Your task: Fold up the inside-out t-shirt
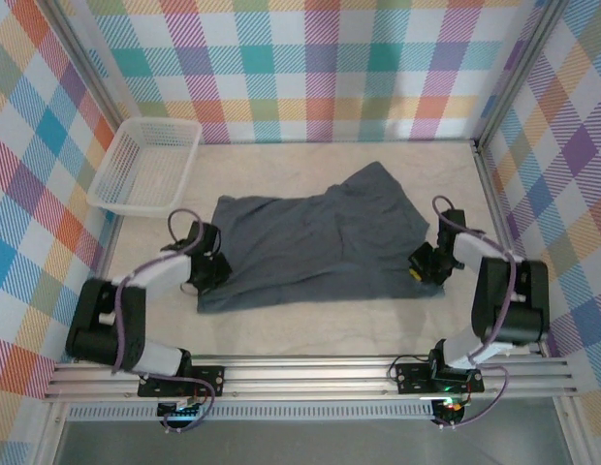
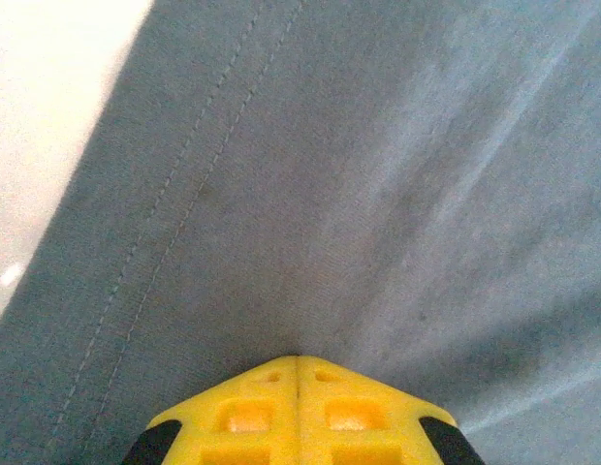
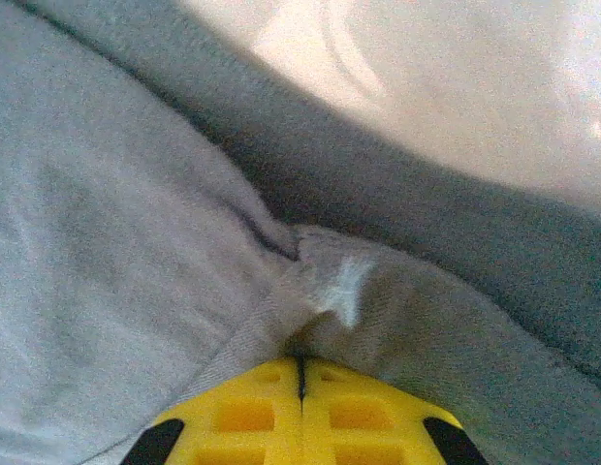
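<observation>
A dark slate-grey, short-sleeved t-shirt (image 1: 320, 242) of thin soft fabric is seen spread and rumpled on the pale worktop (image 1: 310, 325) between the two hands. The yellow fingers of the left hand (image 1: 215, 271) are pressed together on the cloth beside a double-stitched seam, and those of the right hand (image 1: 420, 266) are clamped on a bunched fold, just behind a small white patch (image 3: 344, 286). A white plastic mesh basket (image 1: 145, 165) is set well beyond the left hand, apart from the cloth.
</observation>
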Action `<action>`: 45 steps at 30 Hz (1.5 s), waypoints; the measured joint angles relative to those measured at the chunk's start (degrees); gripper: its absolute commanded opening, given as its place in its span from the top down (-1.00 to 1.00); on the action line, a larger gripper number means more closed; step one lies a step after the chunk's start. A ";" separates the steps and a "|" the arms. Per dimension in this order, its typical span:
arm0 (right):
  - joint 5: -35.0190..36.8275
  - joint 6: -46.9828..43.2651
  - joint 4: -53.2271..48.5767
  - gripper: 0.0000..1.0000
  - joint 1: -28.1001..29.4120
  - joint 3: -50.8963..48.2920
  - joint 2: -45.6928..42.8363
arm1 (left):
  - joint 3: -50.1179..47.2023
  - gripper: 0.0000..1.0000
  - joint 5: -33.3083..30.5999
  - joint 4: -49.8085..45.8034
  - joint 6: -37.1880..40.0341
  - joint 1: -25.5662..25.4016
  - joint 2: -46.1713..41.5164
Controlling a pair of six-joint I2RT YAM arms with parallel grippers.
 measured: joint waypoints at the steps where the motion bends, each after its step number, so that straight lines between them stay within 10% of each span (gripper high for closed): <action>1: -0.24 0.70 -0.61 0.94 0.00 -2.51 -2.71 | -2.34 1.00 0.02 -1.75 -0.66 -0.50 -3.34; 4: -0.61 1.99 -4.09 0.86 0.00 -6.73 -8.70 | -6.99 0.99 0.04 -5.64 -2.64 -1.66 -10.88; 9: -0.61 -0.55 -11.50 0.50 1.97 -0.83 -12.48 | -4.66 0.14 -0.57 -9.99 -2.03 -2.25 -14.71; 12: 0.57 -6.56 -8.85 0.32 6.54 10.19 -10.73 | 2.82 -0.02 -3.58 -9.01 0.76 -2.40 -13.66; 27: 11.98 -29.64 -4.22 0.04 9.70 58.90 40.22 | 23.10 -0.16 -8.57 2.78 17.18 1.84 7.80; 33: 9.46 -30.73 -7.56 1.00 9.31 63.41 44.57 | 26.36 -0.33 -8.68 1.22 18.18 2.75 10.54; 45: 10.78 -30.84 -7.41 1.00 9.66 54.01 34.56 | 46.71 -0.28 -9.81 -8.00 16.48 6.82 34.01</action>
